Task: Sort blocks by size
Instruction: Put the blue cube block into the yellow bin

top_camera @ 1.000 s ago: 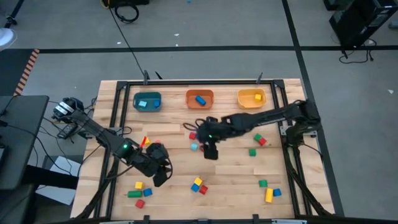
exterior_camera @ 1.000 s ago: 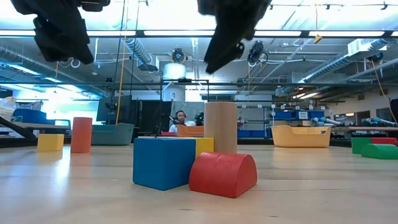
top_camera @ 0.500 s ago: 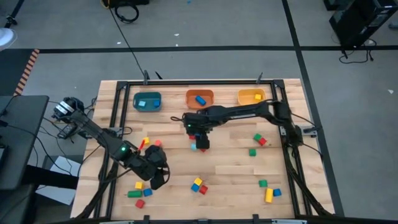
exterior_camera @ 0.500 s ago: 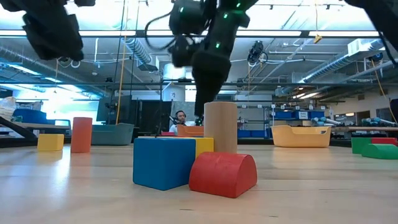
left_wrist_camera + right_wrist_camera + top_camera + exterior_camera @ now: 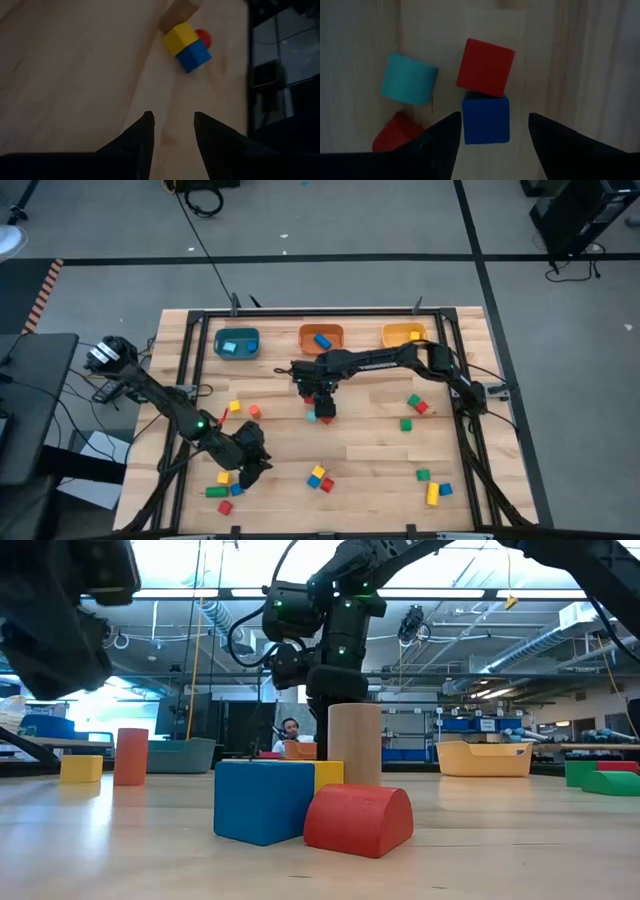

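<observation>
Straddling the small blue wooden cube (image 5: 485, 119) mid-table, my right gripper (image 5: 492, 131) stands parted; I'd descend squarely, avoiding the touching red wooden cube (image 5: 486, 66). Left gripper (image 5: 173, 125) hovers empty, fingers slightly apart, near-left.

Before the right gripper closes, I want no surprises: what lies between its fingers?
In the right wrist view, a blue cube sits between the right gripper's open fingers, a red cube touching it.

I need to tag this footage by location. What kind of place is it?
Probably a robotics lab or workshop: exposed ceiling ducts, strip lights, and a person at benches beyond the wooden table.
</observation>
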Controlling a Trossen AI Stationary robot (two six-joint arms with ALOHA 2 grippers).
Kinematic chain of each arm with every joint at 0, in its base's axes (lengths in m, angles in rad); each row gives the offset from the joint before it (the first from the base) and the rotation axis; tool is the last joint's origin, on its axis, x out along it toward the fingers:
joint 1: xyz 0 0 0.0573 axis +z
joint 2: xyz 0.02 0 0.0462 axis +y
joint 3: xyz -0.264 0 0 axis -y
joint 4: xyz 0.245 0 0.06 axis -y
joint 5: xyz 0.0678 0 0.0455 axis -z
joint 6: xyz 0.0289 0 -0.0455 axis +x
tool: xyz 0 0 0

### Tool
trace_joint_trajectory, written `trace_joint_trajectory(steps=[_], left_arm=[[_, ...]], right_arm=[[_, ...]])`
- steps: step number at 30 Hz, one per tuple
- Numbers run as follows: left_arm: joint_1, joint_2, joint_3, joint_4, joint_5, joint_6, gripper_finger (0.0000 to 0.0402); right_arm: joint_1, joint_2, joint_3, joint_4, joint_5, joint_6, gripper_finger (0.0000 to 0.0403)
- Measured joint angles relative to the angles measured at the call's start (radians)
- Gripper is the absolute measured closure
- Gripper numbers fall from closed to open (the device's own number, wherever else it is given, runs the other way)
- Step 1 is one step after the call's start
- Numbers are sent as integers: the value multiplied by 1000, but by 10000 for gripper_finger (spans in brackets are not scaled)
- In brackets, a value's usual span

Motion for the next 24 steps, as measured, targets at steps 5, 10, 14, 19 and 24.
trace_joint_trajectory(steps=[5,10,14,19,24], left_arm=[[5,0,-32,-15,0,5,254],[26,0,-65,-11,0,69,254],[67,-7,-68,-4,2,209,254],[140,-53,-67,-32,78,375,254],[237,-123,-67,-126,162,511,254]], right_arm=[[-3,11,-1,6,-28,4,168],[-2,26,-1,17,-32,10,193],[-2,28,-2,11,-34,35,235],[-2,28,-1,10,-34,95,257],[-2,11,-2,-46,-34,173,257]])
